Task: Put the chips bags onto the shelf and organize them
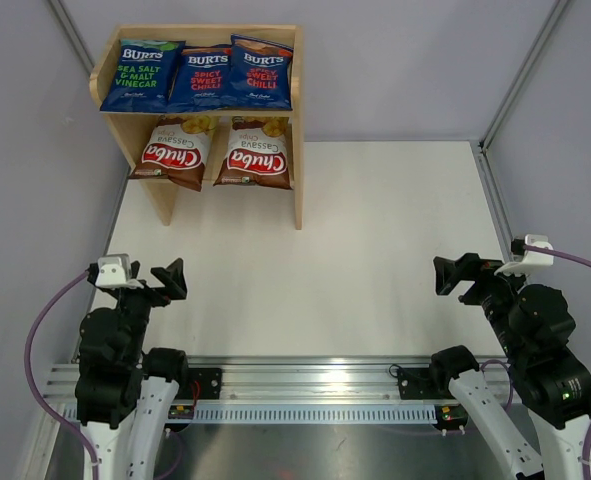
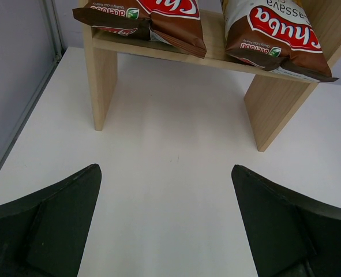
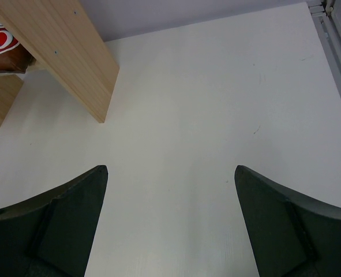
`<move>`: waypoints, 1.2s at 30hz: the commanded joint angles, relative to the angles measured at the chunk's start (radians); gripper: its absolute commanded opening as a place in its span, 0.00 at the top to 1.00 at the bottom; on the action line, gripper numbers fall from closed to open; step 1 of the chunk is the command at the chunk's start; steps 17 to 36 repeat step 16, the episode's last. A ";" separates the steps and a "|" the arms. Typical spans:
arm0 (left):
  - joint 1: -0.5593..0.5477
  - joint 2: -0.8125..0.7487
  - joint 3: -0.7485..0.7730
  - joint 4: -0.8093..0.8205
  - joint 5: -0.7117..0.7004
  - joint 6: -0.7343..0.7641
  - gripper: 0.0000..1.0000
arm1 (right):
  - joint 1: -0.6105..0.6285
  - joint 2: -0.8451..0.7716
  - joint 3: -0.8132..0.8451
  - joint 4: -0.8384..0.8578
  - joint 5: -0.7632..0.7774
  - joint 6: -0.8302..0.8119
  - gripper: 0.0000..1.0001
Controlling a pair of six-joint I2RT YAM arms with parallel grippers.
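Observation:
The wooden shelf (image 1: 299, 130) stands at the table's back left. On its top tier lie three blue Burts chips bags: one with green text (image 1: 141, 75) and two with red labels (image 1: 201, 78) (image 1: 261, 72). Two brown-and-cream Chuba bags (image 1: 176, 150) (image 1: 256, 152) rest on the lower tier, also seen in the left wrist view (image 2: 153, 14) (image 2: 277, 34). My left gripper (image 1: 169, 279) (image 2: 165, 179) hovers open near its base, holding nothing. My right gripper (image 1: 453, 274) (image 3: 170, 179) is open and empty too, far from the shelf (image 3: 60, 52).
A metal rail (image 1: 305, 385) carrying both arm bases runs along the near edge. Grey walls and aluminium frame posts (image 1: 520, 75) enclose the white table (image 1: 375, 250). The shelf's side panels (image 2: 104, 86) (image 2: 277, 107) reach down to the table.

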 commanded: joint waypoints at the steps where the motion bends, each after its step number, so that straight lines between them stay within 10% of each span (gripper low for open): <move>1: -0.005 -0.024 -0.005 0.025 -0.026 0.010 0.01 | -0.002 0.004 0.006 0.043 -0.011 -0.001 0.00; 36: -0.005 -0.012 -0.031 0.059 0.017 0.022 0.01 | 0.000 0.022 -0.005 0.080 -0.006 0.010 0.00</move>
